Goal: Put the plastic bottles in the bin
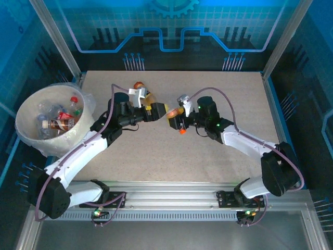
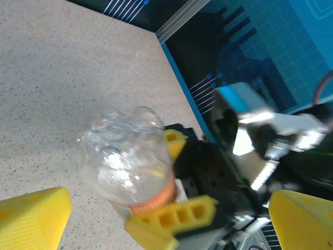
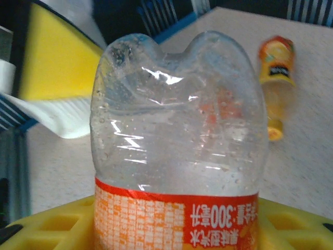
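A clear plastic bottle (image 3: 177, 130) with an orange-red label is gripped by my right gripper (image 3: 177, 232), whose yellow fingers (image 2: 171, 221) press its labelled lower part. It is held over the table's middle (image 1: 177, 117), its orange cap pointing toward me. My left gripper (image 1: 158, 111) faces it from the left, open wide, with its yellow fingertips (image 2: 31, 219) on either side of the bottle's clear end (image 2: 127, 156) and not touching it. An orange bottle (image 1: 145, 96) lies on the table behind the left wrist (image 3: 276, 78). The cream bin (image 1: 65, 139) at the left edge holds several bottles (image 1: 57, 122).
The speckled tabletop (image 1: 218, 94) is bare to the right and at the front. Aluminium frame posts (image 1: 283, 41) and blue panels close in the back and sides. Both arms meet near the table's centre.
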Controlling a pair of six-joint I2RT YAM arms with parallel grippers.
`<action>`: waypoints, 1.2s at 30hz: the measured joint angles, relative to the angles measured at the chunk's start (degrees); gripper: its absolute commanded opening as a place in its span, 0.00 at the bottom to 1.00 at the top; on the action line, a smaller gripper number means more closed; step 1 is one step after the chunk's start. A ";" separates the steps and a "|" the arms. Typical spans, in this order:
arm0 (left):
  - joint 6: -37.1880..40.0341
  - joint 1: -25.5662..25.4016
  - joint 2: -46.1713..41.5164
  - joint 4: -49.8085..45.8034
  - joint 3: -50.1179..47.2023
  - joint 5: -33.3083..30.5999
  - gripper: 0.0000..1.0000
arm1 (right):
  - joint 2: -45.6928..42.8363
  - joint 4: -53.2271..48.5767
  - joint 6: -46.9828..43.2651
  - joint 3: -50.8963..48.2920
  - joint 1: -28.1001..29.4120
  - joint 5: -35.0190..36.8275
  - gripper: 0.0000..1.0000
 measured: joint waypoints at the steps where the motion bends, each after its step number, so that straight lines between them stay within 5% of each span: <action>1: 0.00 -0.17 0.70 -0.11 0.02 -0.31 0.99 | -0.70 0.57 0.26 0.00 0.63 -0.22 0.59; 16: -1.75 -0.94 4.07 4.61 -0.02 -0.79 0.91 | -0.92 6.38 4.26 0.00 4.42 -2.78 0.62; 27: 0.72 -1.25 4.07 6.32 -0.35 1.46 0.54 | 0.04 8.00 6.03 0.00 4.46 -4.15 0.69; 33: 2.14 -1.27 4.07 5.03 -0.33 0.92 0.49 | 0.04 8.50 5.86 0.00 4.46 -4.48 0.83; 35: 2.29 -1.27 4.00 4.96 -0.33 -0.26 0.48 | 0.02 8.33 5.57 0.00 4.46 -4.24 1.00; 36: 2.40 -1.27 3.87 4.76 -0.33 -1.20 0.48 | -0.02 8.09 5.38 0.00 4.46 -3.96 1.00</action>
